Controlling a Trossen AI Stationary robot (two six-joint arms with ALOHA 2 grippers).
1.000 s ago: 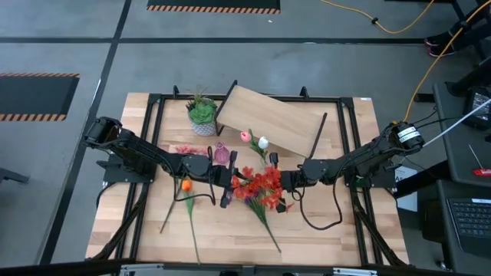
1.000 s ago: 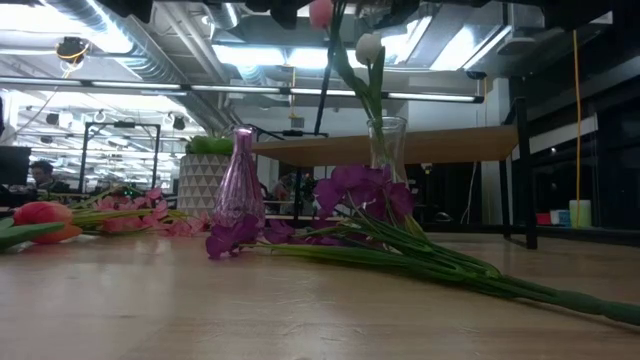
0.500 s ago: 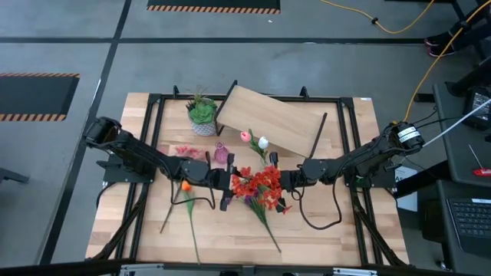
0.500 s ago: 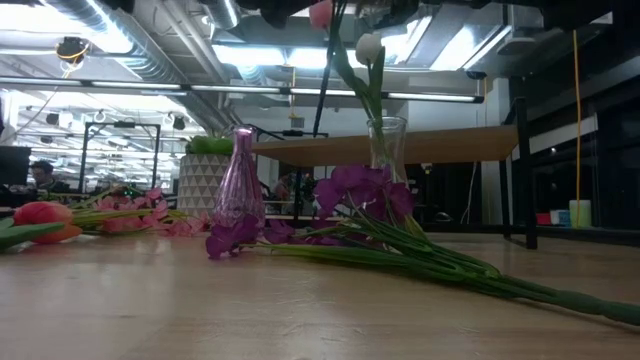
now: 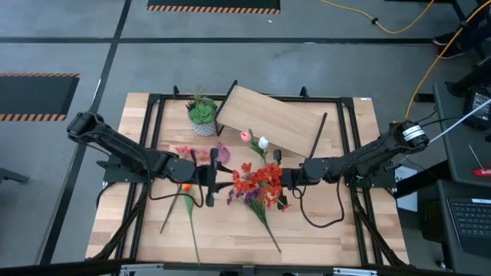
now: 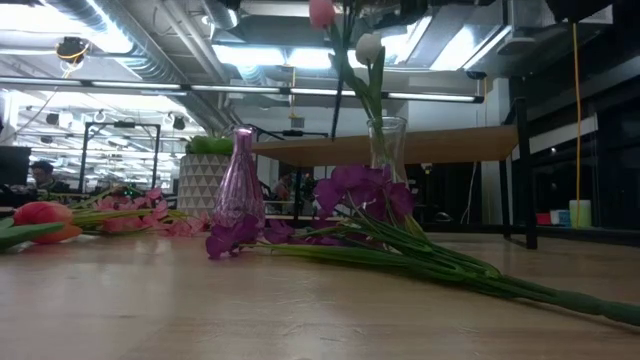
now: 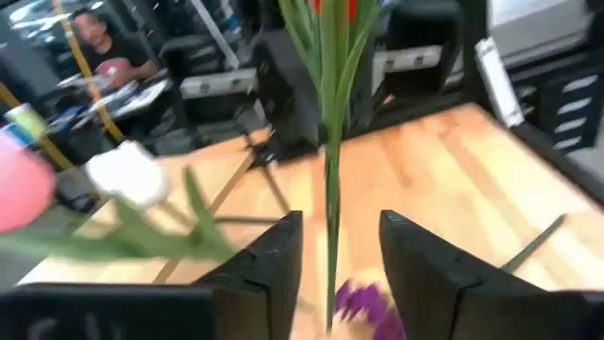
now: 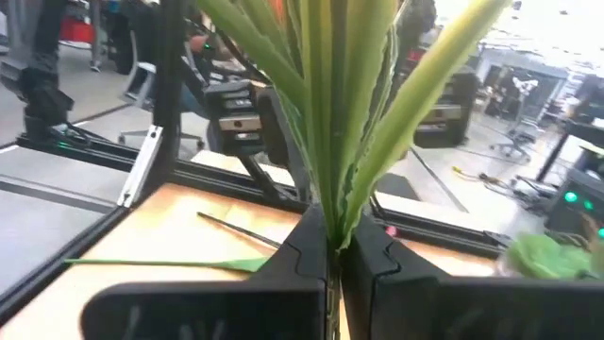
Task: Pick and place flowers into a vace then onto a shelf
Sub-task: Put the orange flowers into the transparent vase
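Observation:
My right gripper [image 5: 282, 181] is over the table's middle, shut on a red flower cluster [image 5: 257, 182]. My left gripper [image 5: 221, 178] is open just left of that cluster. In the left wrist view its stem [image 7: 330, 189] shows in the gap ahead of my left gripper [image 7: 335, 274], untouched. A clear vase [image 6: 387, 150] stands on the table and holds a pink tulip [image 6: 322, 12] and a white tulip [image 6: 370, 45]. A purple cluster [image 6: 350, 190], pink blossoms [image 5: 188, 151] and an orange tulip [image 5: 185, 185] lie flat on the table. The shelf [image 5: 272, 119] stands at the far side. My right gripper pinches the red cluster's green stem among its long leaves [image 8: 330, 222] between its two fingers. The fingers come level from the table's right and lie across the stem. The cluster stands upright, lifted clear of the table, with its blossoms above the fingers.
An empty purple vase [image 5: 221, 153] stands just beyond my left gripper. A spiky green plant in a white pot [image 5: 202, 115] stands left of the shelf. Long green stems [image 5: 268, 230] lie across the near half of the table. A person [image 7: 104, 47] sits in the room beyond.
My left gripper has drawn back toward the table's left edge, away from the red cluster, and its arm has folded back leftward. The red cluster has stayed in my right gripper at about the same place.

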